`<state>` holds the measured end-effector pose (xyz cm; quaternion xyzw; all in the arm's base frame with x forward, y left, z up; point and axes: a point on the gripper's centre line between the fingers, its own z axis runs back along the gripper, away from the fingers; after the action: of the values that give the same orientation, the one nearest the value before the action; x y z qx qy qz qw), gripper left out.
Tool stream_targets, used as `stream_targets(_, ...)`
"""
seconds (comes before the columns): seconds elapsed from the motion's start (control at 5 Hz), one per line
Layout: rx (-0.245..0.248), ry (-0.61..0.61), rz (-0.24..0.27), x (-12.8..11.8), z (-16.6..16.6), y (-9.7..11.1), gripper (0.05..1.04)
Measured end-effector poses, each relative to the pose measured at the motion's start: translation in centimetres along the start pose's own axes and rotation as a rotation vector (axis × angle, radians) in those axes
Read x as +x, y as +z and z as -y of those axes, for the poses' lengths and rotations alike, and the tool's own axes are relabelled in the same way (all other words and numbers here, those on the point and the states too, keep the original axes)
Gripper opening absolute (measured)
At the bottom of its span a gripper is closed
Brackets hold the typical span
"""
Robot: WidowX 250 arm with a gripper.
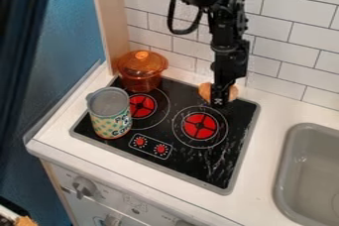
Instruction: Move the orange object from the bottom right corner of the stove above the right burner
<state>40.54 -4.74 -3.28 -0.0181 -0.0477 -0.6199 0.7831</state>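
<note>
The black arm point(228, 31) comes in from the top edge, and its hand point(218, 102) hangs down at the back of the black stove top point(192, 163), beyond the right burner point(200, 126). The task's thing, a rounded orange object point(206, 91), is right at the hand, showing on both sides of it, near the stove top's back edge. I cannot tell whether the hand is wide, narrow or holding the object. A see-through orange pot point(140, 77) with its lid point(141, 61) on stands upright at the back left corner of the stove top, behind the left burner point(141, 106). In front of the pot, an upright can point(111, 121) with a patterned label and a grey inside covers part of the left burner's outer ring. Two red dials point(160, 148) sit in a white outline near the stove's front. The stove top is set into a white worktop point(255, 170), with a grey sink point(286, 180) to the right and a white tiled wall point(278, 51) behind. Below the worktop's front edge is a panel with a round grey knob point(84, 187).
</note>
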Motion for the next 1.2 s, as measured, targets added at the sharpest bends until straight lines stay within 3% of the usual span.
stream_targets(0.2,0.013,-0.049,0.011,0.4,-0.5,-0.9,0.648)
stream_targets(0.4,-0.013,-0.124,0.002,1.7,-0.5,-2.7,0.648)
stream_targets(0.6,-0.015,-0.156,-0.006,2.1,-1.1,-3.0,0.648)
stream_targets(0.8,-0.020,-0.156,-0.008,2.2,-1.3,-3.1,0.719)
stream_targets(1.0,-0.040,-0.122,-0.014,2.0,-0.8,-3.4,0.975)
stream_targets(1.2,-0.017,-0.103,-0.011,1.9,-0.5,-3.2,1.000)
